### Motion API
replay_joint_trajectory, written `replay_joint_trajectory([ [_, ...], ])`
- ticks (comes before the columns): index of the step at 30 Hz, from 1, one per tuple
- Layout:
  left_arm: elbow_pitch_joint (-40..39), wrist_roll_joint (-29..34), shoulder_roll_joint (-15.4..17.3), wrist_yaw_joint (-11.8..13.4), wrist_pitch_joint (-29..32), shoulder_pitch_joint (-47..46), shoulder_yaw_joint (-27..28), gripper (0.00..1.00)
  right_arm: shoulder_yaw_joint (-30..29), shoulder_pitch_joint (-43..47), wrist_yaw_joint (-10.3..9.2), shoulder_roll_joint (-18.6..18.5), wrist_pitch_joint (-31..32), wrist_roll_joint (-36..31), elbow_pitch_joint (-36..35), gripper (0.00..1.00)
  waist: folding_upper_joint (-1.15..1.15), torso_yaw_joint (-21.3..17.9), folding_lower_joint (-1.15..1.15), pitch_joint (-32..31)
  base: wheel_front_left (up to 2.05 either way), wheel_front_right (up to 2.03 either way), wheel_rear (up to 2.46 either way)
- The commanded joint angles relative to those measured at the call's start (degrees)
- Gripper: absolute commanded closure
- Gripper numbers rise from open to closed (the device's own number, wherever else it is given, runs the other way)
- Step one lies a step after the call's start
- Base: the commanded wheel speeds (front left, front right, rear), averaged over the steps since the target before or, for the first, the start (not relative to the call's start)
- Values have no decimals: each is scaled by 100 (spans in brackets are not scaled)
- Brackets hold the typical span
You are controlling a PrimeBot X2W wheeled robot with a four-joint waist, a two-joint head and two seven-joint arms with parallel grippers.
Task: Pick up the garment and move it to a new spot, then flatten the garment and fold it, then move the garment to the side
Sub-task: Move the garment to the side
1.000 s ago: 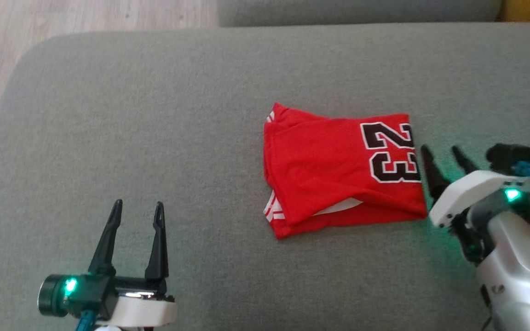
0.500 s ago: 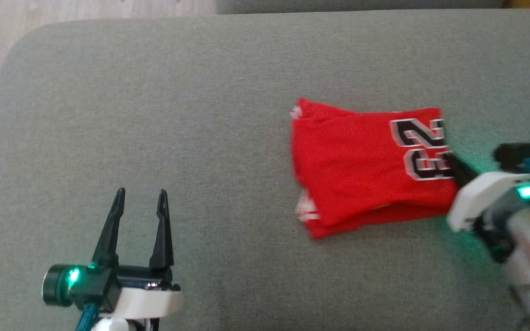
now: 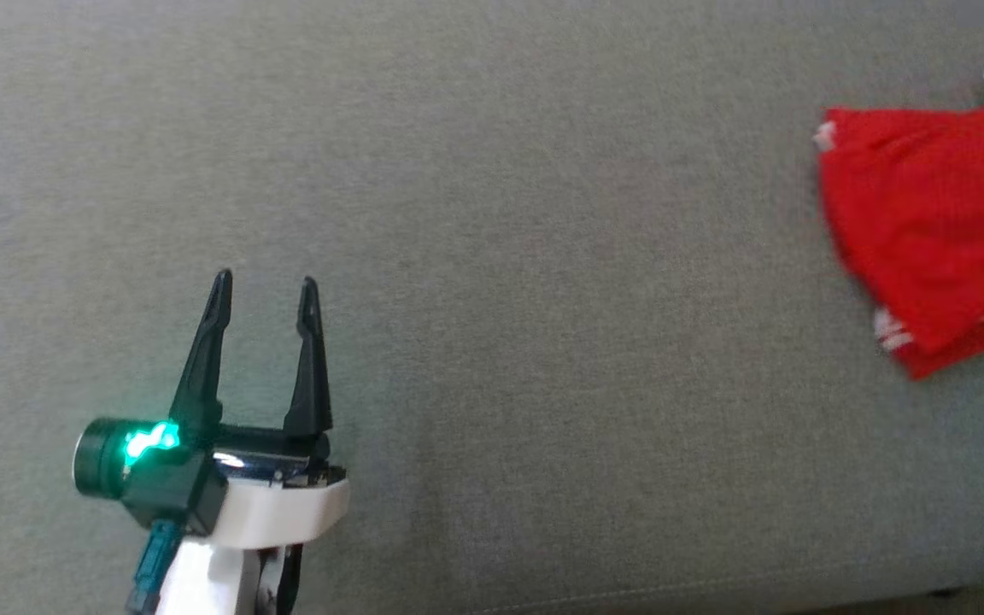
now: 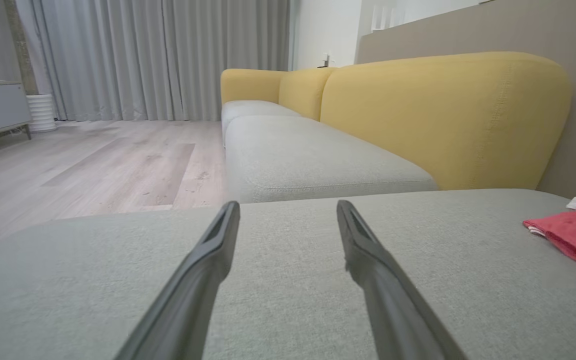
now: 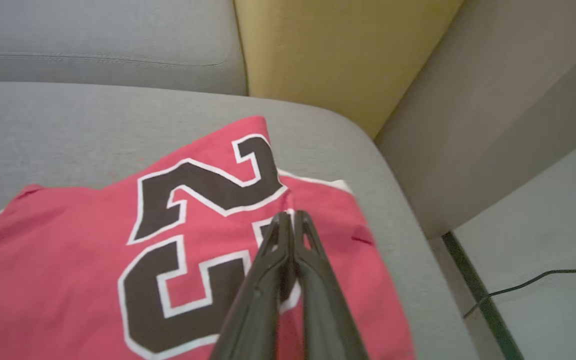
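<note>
Down at my lower left, my left claw hovers released, its two dark fingers spread wide over the grey sofa cushion with nothing between them. Off to my right, my right claw is clenched tight, fingertips pressed together on the folded red garment, right at its black number; whether cloth is pinched between them I cannot tell. That garment lies on the cushion near its right end, well apart from my left claw. Beyond rises the yellow backrest, and farther off stretch a pale wooden floor and grey curtains.
</note>
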Motion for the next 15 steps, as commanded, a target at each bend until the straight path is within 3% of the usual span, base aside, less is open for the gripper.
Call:
replay_joint_trajectory([
  [1,-230,80,-7,-36,-29,-181,124,0,-144,-148,39,-427,-33,-103,-143,100,0,-182,0,216,0,0,0],
  [8,-224,175,-1,-107,-29,-316,130,0,-740,-488,39,-692,-111,-475,-104,100,0,-362,0,396,0,0,0],
  [9,-211,182,-1,-117,-29,-331,126,0,-842,-524,39,-680,-90,-559,-65,79,0,-376,0,397,0,0,0],
  [10,-194,185,-1,-128,-29,-341,124,0,-930,-550,39,-654,-73,-671,-28,0,0,-388,0,381,0,0,0],
  [15,-75,164,-2,-134,-29,-313,122,0,-1166,-478,39,-283,-113,-1275,-68,0,0,-406,0,31,0,0,0],
])
